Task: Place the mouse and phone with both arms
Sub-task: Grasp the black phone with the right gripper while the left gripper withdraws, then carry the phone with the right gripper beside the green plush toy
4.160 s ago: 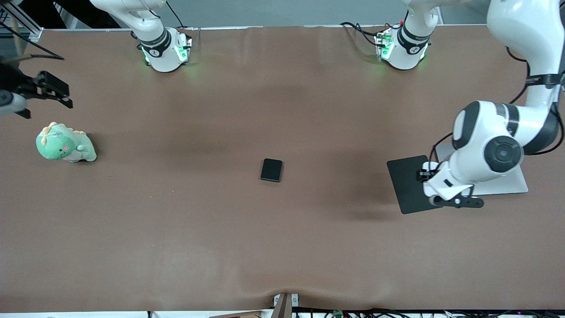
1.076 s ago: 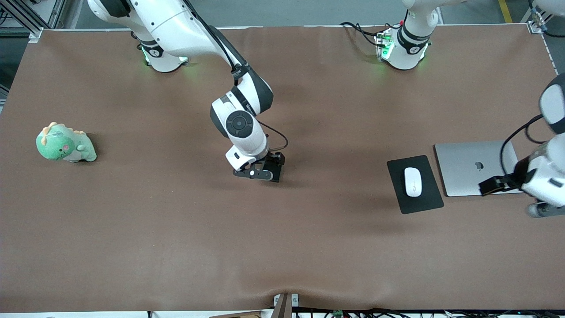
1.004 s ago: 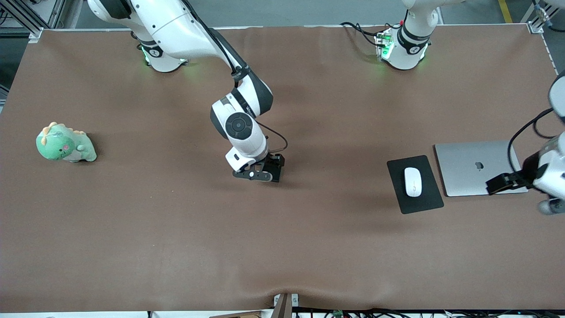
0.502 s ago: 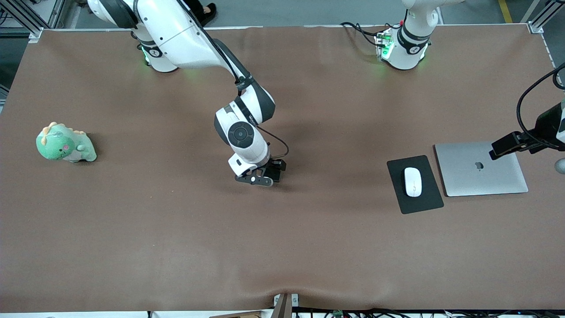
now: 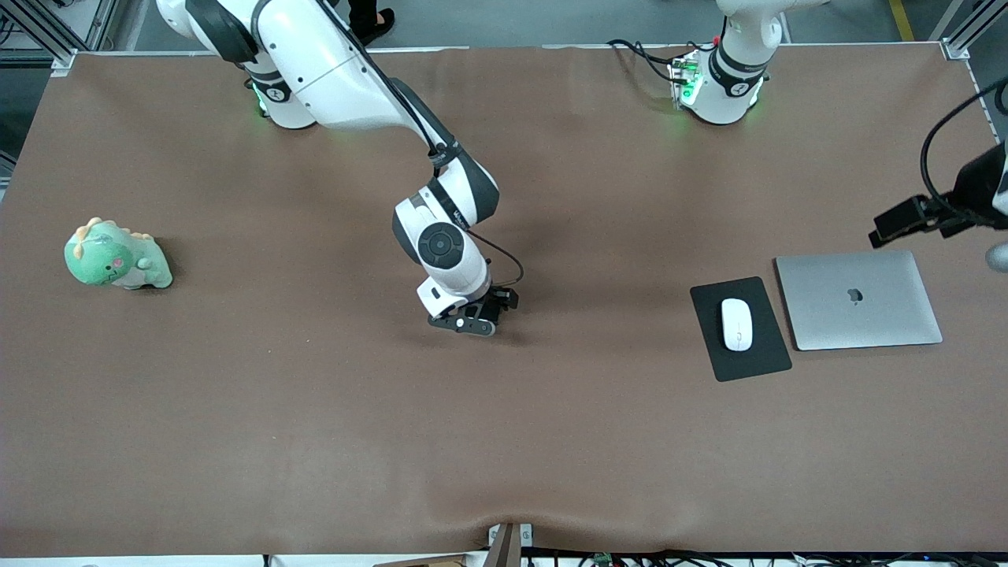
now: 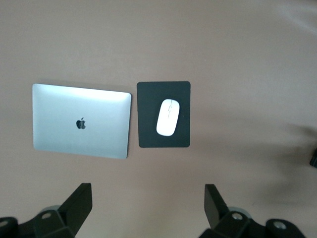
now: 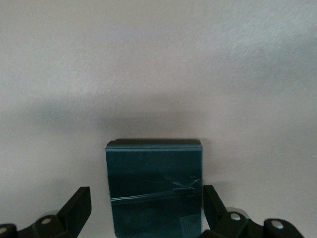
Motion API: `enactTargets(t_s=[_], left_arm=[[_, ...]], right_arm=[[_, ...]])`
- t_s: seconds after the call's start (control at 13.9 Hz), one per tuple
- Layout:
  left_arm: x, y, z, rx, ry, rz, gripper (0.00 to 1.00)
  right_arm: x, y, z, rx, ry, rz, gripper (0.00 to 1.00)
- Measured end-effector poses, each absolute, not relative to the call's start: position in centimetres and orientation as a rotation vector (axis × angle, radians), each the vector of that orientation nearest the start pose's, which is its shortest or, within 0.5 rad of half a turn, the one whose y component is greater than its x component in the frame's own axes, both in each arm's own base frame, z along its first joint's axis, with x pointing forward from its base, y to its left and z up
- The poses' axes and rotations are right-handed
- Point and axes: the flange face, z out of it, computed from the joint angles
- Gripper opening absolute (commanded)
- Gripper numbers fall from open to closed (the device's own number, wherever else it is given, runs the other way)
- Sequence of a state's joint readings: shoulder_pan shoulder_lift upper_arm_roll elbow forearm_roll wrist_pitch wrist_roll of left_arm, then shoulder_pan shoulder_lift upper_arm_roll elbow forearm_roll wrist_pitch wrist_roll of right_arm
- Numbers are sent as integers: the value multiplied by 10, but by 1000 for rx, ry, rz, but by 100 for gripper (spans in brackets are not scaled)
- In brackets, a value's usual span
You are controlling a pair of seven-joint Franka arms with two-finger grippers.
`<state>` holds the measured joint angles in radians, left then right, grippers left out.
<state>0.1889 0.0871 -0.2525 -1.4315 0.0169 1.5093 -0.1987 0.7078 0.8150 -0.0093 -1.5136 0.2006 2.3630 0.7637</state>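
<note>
Two fingers (image 7: 79, 206) of the right gripper (image 5: 471, 319) stand spread to either side of the phone (image 7: 154, 187), low over it at the middle of the table (image 5: 315, 441), not yet touching. The slab lies flat and thin, so if the tips close too high they may slip off its edges, or skid it across the brown cover. The left gripper (image 6: 146, 210), fingers likewise spread and empty, hangs in the air at the left arm's end, above the laptop (image 6: 81, 120). The mouse (image 5: 736, 324) rests on the mouse pad (image 5: 768, 364) beside the laptop; I see little risk there.
</note>
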Motion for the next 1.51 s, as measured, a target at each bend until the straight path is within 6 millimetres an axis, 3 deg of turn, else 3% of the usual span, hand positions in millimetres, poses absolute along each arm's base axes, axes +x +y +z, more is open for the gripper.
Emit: enactTargets(t_s=[0.14,0.22,0.36,0.43,0.72,0.93,1.08,1.51], left_arm=[[560,-27,636,-3125,-222,19,100],[557,-24,634,-3121,-219,23,100],[556,-19,630,-3122,-185,24,100],[556,-18,630,-3123,-174,19,100],[558,-16,636,-3127,-138,-16,100],[558,-14,637,-3127,-136,-20,100],[557,-14,637,-3128,-97,-14,100],[552,-19,638,-3124,-28,25,100]], right_arm=[[539,466,174,-3009,290,109,100],[536,469,172,-3014,279,110,82],[533,473,172,-3024,253,102,8],[534,474,174,-3031,245,100,0],[537,474,182,-3055,238,138,0],[560,467,223,-3093,259,220,0],[579,450,243,-3090,303,234,0],[616,392,268,-3092,396,243,0]])
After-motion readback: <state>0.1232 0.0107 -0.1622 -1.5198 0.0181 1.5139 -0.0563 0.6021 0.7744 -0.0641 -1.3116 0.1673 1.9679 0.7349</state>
